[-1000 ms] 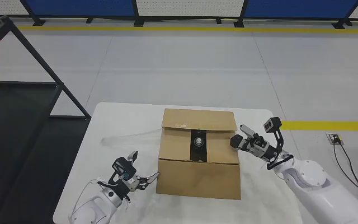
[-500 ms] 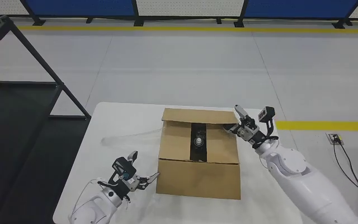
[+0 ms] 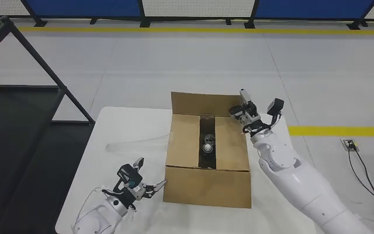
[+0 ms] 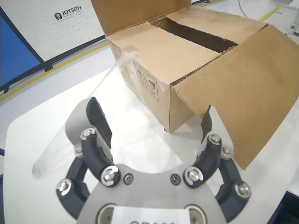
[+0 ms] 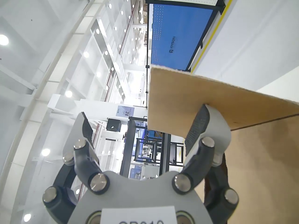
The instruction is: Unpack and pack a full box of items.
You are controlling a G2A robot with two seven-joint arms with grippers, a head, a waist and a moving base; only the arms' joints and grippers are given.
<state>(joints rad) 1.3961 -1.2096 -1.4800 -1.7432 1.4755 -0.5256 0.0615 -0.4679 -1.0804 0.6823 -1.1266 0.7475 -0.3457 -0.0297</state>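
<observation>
Box: We found the cardboard box (image 3: 207, 188) at the middle of the white worktop (image 3: 120, 126), its near flap (image 4: 233, 99) folded down over the front.
Inner flaps: The two inner flaps (image 3: 186, 146) lay flat, with a dark gap between them.
Far flap: The far flap (image 3: 205, 103) stood upright.
Right gripper: The right gripper (image 3: 243, 111) sat at that flap's upper corner with its jaws spread wide and nothing clamped. One finger (image 5: 198, 124) lay against the cardboard, so we judged it to be propping the flap back rather than gripping it.
Left gripper: The left gripper (image 3: 153, 188) hung low over the worktop just beside the box's near corner, wide open and empty. We judged that this placed it for the flaps on its side.
Contents: A small capped item (image 3: 207, 146) showed through the gap; we could not identify it.
Tape: A clear tape strip (image 4: 77, 127) trailed from the box's side onto the worktop.
Step in hand: Opening — the inner flaps had not yet been folded out.
</observation>
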